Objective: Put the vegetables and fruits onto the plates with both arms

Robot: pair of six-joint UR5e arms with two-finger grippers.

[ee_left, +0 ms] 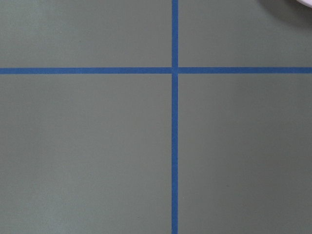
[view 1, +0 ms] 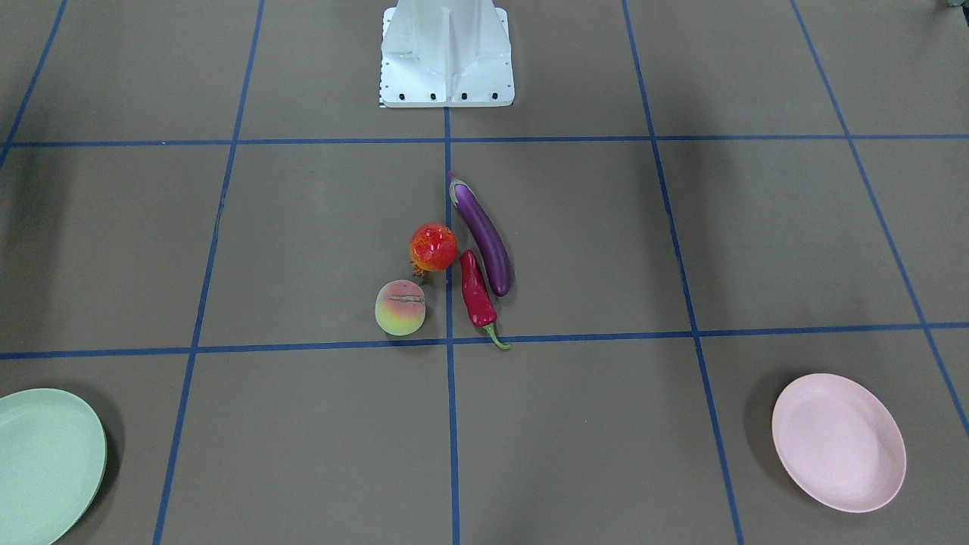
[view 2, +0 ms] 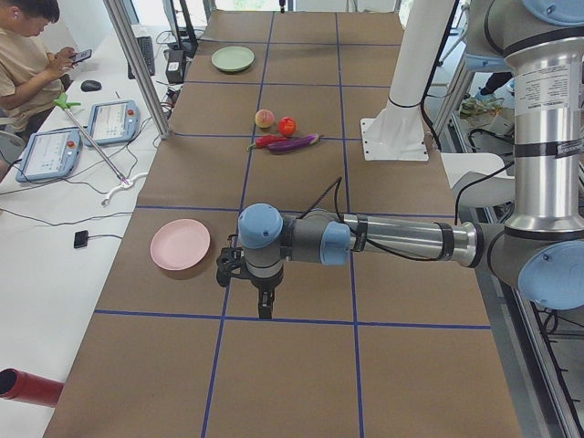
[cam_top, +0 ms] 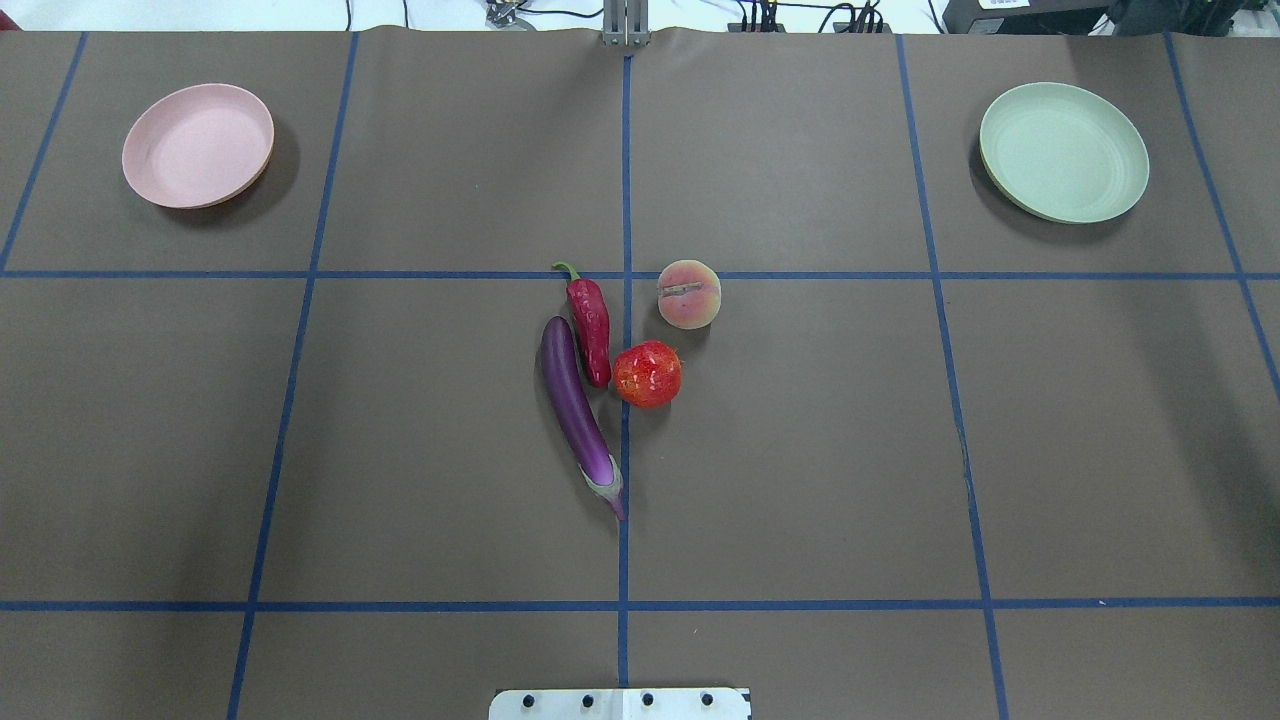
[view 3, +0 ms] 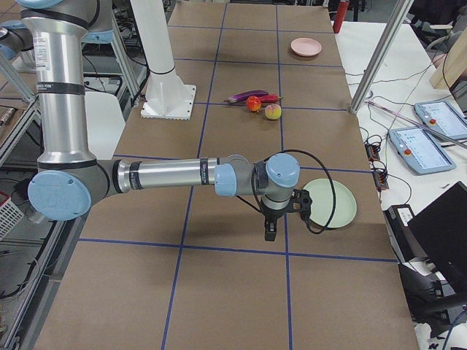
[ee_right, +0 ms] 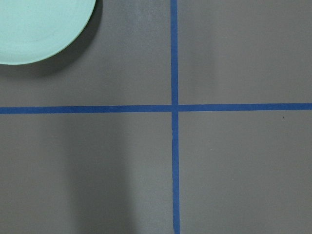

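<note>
Eggplant (cam_top: 575,405) and peach (cam_top: 689,294) overhead, left arm (view 2: 401,239) and right arm (view 3: 168,175) only side-on.

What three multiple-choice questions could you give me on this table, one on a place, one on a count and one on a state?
1. Where does the pink plate sit? A on the robot's left B on the robot's right C in the middle
2. How many pieces of produce lie on the table? A two B four C six
3. The eggplant is A lying flat on the table B on a plate C standing upright
Answers: A, it is at the overhead view's left; B, eggplant, chili, peach, pomegranate; A, it lies flat beside the chili.
</note>
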